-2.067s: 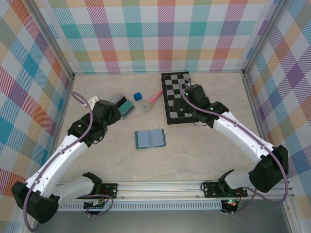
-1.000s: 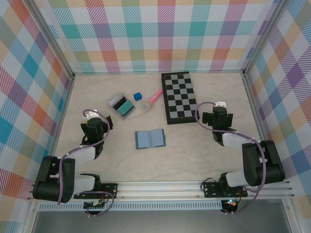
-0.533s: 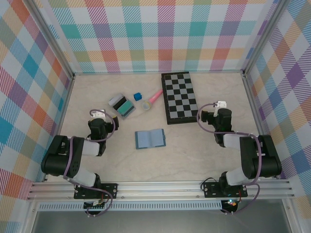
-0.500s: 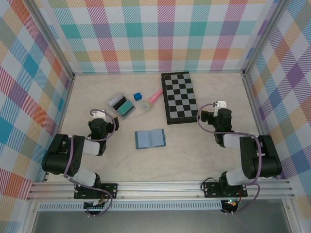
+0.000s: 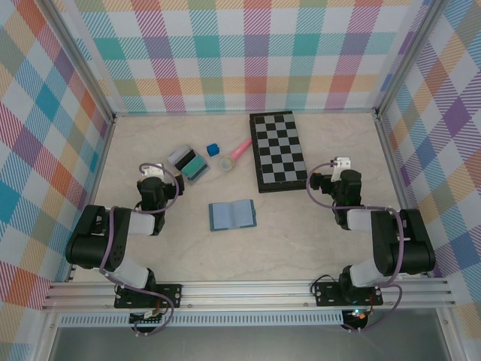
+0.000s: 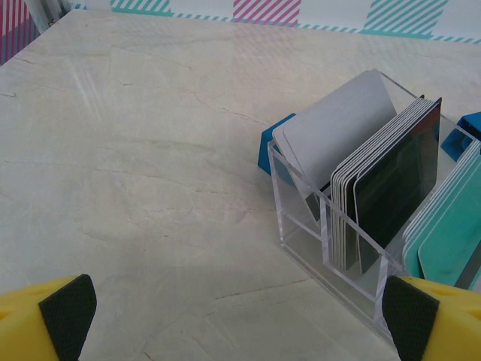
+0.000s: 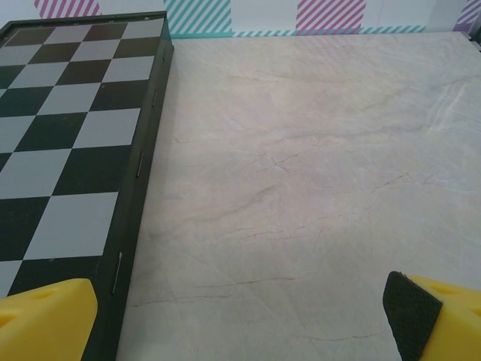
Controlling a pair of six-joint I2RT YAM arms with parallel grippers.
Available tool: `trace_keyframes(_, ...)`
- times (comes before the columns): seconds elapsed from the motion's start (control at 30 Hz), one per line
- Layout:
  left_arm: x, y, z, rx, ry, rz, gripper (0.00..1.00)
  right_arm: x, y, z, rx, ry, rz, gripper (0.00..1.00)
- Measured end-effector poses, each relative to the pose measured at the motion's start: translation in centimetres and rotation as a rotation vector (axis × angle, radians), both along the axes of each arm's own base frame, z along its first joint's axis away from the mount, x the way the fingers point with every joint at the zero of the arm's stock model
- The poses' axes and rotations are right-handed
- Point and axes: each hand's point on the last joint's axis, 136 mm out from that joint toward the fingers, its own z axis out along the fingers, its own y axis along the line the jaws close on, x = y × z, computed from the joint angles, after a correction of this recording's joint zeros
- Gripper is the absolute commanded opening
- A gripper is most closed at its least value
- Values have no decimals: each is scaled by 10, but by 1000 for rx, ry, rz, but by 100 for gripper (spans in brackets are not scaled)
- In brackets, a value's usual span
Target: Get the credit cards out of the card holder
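A blue book [image 5: 232, 215] lies open in the middle of the counter [image 5: 301, 233], apparently empty, though the overhead view is coarse. Grey, dark and teal cards [image 6: 393, 188] stand in a clear rack [image 6: 301, 235] ahead of the left gripper [image 6: 239, 322]. The right gripper [image 7: 240, 316] sits beside the chessboard [image 7: 68, 135]. Both jaws gape, holding nothing.

Tabletop [image 5: 301, 241]: pale beige, marble-like veining, matte; lit evenly, shadows soft. Walls [image 5: 248, 53] on three sides: panels in pastel plaid of teal, pink, orange, purple and yellow on white. Silver metal posts [image 5: 79, 60] at both back corners. Slotted aluminium rail [image 5: 248, 289] along the near edge.
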Motion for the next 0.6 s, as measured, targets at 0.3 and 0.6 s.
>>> trace_keyframes(0.3,-1,0,-3,0,14,-3,100,-2,-3,-8,16,19,0,100)
trace_keyframes(0.6,-1,-1,-5,1,22,-5,100,-2,-4,-8,22,20,0,100)
